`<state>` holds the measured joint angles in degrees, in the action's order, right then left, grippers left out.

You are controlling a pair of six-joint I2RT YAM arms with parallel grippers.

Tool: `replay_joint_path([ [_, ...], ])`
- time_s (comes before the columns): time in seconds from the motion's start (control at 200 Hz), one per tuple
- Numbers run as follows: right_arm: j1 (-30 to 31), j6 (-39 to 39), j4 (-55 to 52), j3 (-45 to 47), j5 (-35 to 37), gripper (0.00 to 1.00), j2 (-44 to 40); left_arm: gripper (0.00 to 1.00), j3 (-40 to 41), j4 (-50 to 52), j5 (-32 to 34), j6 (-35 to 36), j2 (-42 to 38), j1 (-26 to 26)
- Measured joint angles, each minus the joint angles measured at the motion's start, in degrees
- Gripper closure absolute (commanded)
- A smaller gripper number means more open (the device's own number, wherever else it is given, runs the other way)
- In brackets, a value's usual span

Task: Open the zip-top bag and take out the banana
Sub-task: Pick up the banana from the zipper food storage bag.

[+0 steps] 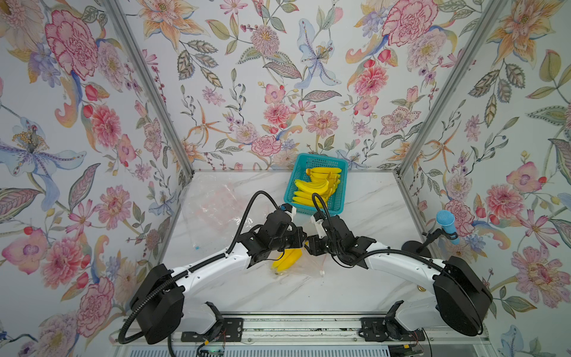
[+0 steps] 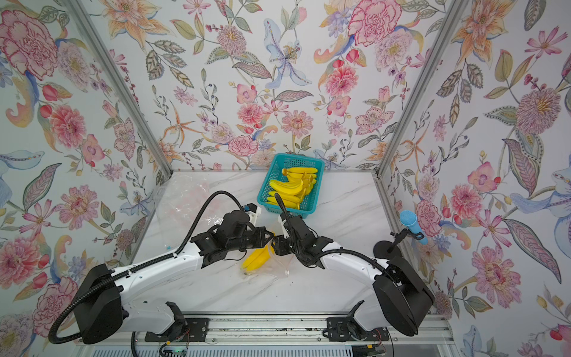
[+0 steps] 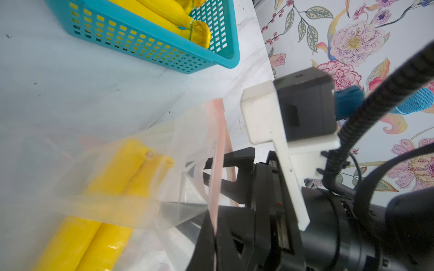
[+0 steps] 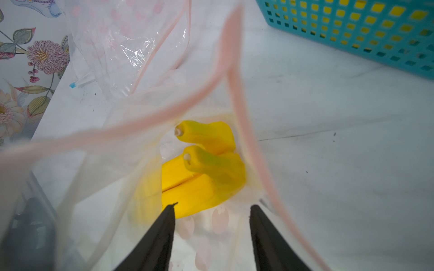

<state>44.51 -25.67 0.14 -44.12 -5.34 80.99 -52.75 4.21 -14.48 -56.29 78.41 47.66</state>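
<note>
Right jaws apart, marble tabletop (image 1: 370, 216), floral walls (image 1: 278, 77)

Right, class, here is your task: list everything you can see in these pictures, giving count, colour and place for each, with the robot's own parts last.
bag: one, clear with a pink zip strip, front centre of the table, mouth open
bananas in the bag: one small bunch, yellow
basket: one, teal, back of the table
bananas in the basket: several, yellow, piled up
empty bags: a heap, count unclear, clear with pink marks, back left
microphone: one, blue on a black stand, right edge
table: one, white marble
walls: three, flowered
left gripper: one, black, jaws shut on the bag's edge
right gripper: one, black, jaws open in the bag's mouth
</note>
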Motion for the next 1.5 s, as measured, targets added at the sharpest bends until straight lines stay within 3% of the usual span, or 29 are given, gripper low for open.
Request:
replay_joint_path([
  [0.425, -0.7, 14.5, 14.9, 2.6, -4.8, 0.48, 5.9, 1.00, 0.0, -1.2, 0.1, -0.8, 0.9, 0.0],
  [0.575, -0.7, 16.1, 18.4, 2.1, -5.6, 0.55, 9.4, 1.00, 0.0, -1.0, -0.3, -0.8, 1.0, 0.0],
  [0.811, -1.1, 16.2, 22.2, 1.0, -5.9, 0.76, 12.5, 1.00, 0.0, -0.9, -0.3, -0.8, 1.0, -0.2],
  [1.016, -2.4, 14.5, 23.3, 1.0, -6.6, 0.75, 12.8, 1.00, 0.0, -0.8, -0.8, -0.5, 1.0, -1.6],
  [1.046, -2.6, 14.1, 23.3, 1.1, -6.8, 0.75, 12.6, 0.92, 0.0, -0.7, -1.1, -0.5, 0.9, -2.0],
  [1.081, -3.0, 13.4, 23.3, 1.2, -7.1, 0.74, 12.2, 0.76, 0.0, -0.3, -1.5, 0.0, 0.8, -2.4],
  [1.186, -4.2, 11.5, 23.8, 2.7, -8.5, 0.72, 10.0, 0.67, 0.0, 1.4, -1.7, 1.2, 0.0, -3.7],
  [1.496, -6.4, 11.1, 24.1, 4.5, -12.6, 0.58, 9.0, 0.67, 1.5, 2.5, -1.8, 4.1, -3.0, -12.4],
])
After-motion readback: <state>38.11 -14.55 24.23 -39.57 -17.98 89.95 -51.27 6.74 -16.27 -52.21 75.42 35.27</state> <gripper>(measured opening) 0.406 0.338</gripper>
